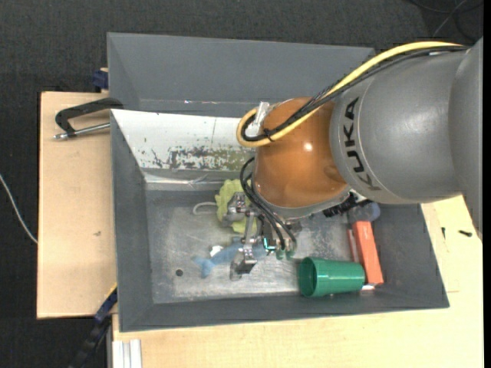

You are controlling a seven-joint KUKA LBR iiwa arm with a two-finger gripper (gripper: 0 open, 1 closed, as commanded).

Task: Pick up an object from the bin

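One grey bin, one arm in from the right with its orange cover over the middle. Gripper is low over the floor's front-centre. Can't tell if it's spread or closed, too cluttered there.

The nearest thing is a small light-blue piece, flat on the floor just left of the gripper. Its near end is about touching the gripper, and nothing visibly grips it.

Count, big to small:
- 1 green cup, on its side, right of the gripper
- 1 orange block, beside the cup at the right wall
- 1 yellow-green crumpled wad, behind the gripper
- 1 thin white loop, left of the wad
- 1 light-blue piece

The light-blue piece's long axis runs roughly left-right. Its right end is tilted slightly rearward and points at the gripper.
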